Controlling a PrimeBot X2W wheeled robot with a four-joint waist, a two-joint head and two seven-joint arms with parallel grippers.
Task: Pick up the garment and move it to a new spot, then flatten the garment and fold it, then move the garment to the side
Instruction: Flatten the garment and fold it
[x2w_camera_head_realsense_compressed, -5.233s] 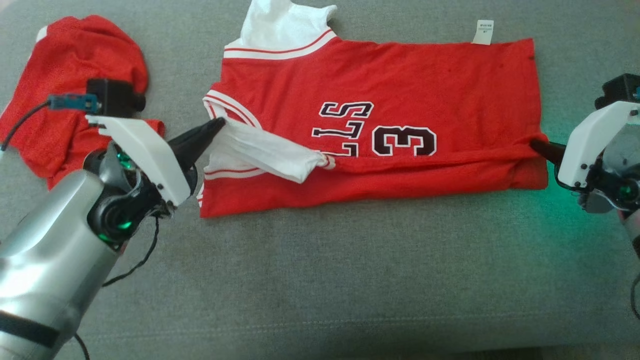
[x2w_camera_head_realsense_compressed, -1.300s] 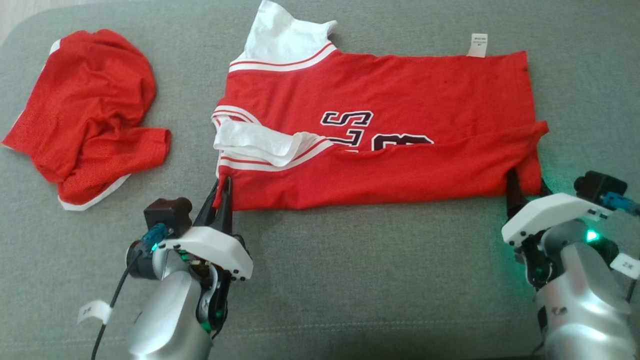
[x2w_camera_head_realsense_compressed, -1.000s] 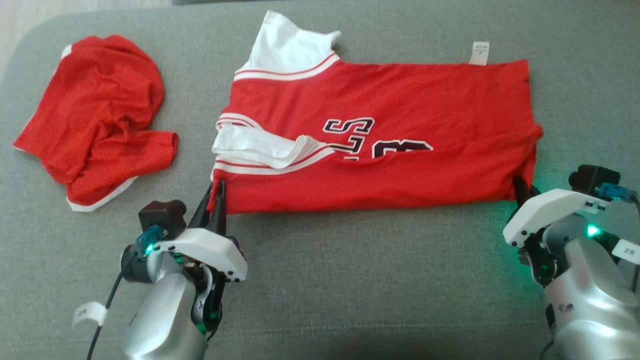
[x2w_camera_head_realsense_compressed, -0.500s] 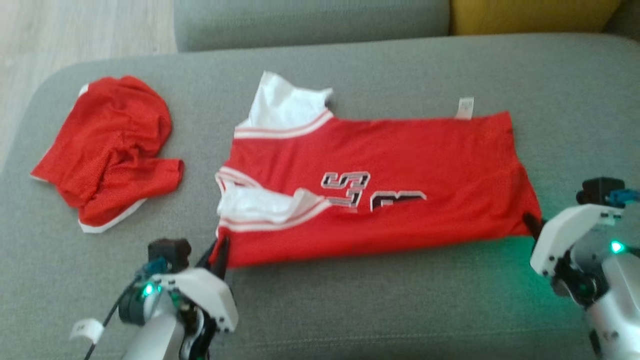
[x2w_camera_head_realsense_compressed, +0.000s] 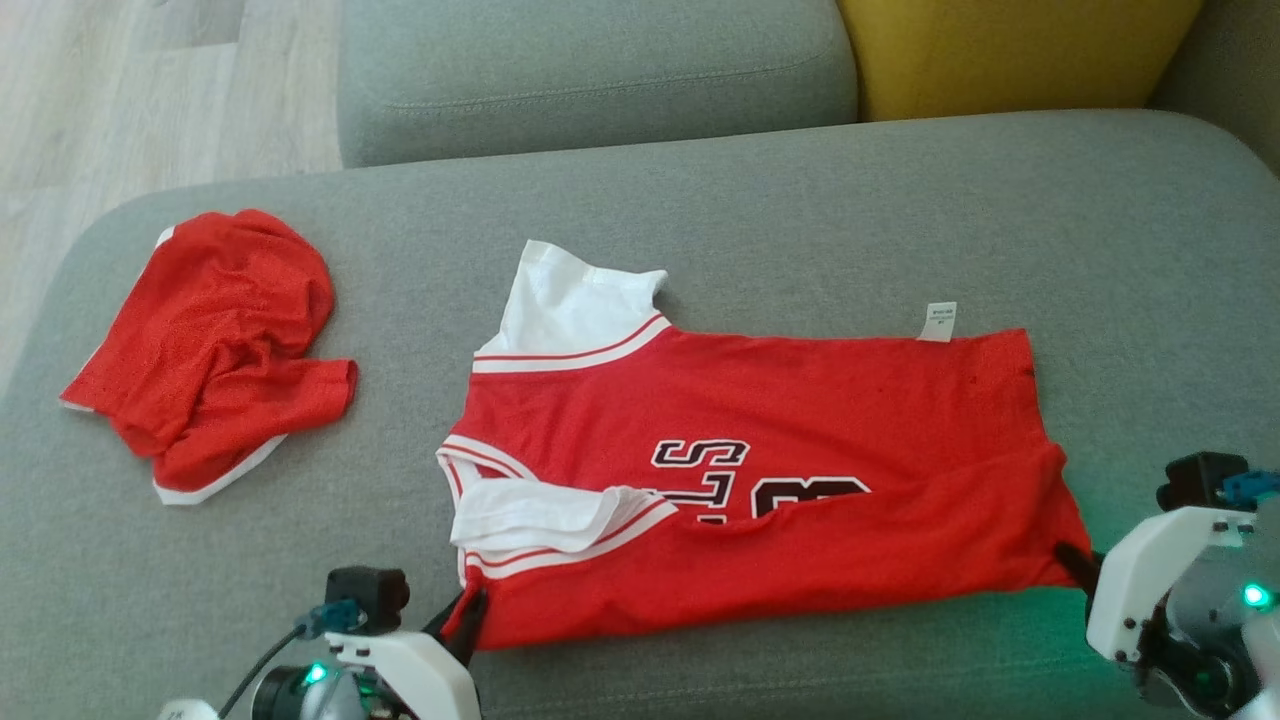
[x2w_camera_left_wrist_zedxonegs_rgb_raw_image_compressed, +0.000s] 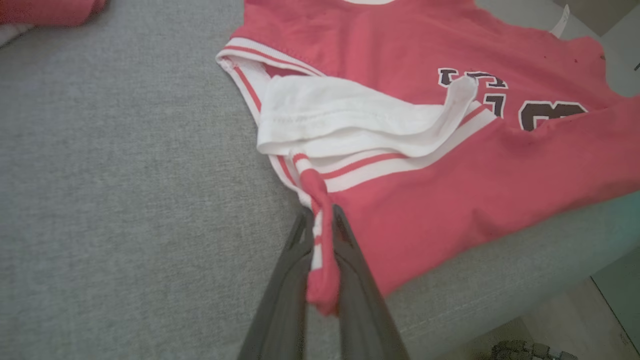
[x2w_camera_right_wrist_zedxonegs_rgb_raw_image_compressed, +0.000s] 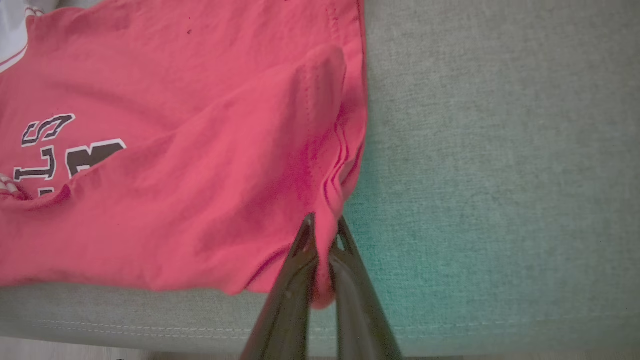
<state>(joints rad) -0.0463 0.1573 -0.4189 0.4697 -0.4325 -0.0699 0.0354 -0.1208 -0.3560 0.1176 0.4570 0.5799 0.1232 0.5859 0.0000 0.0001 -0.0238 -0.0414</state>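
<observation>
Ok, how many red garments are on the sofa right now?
2. The jersey lies spread on the sofa, near corners pinched by the left gripper and right gripper. A crumpled red garment sits apart at the sofa's left end. None seems hidden.

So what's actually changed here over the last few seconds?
Five seconds back the left jaws were at the red jersey's white sleeve and the right jaws midway along its hem. Now both are shut on its near corners and have dragged it toward the robot across the grey sofa. The camera tilted up too. The crumpled red shorts stayed put; the jersey's near edge stayed folded over.
</observation>
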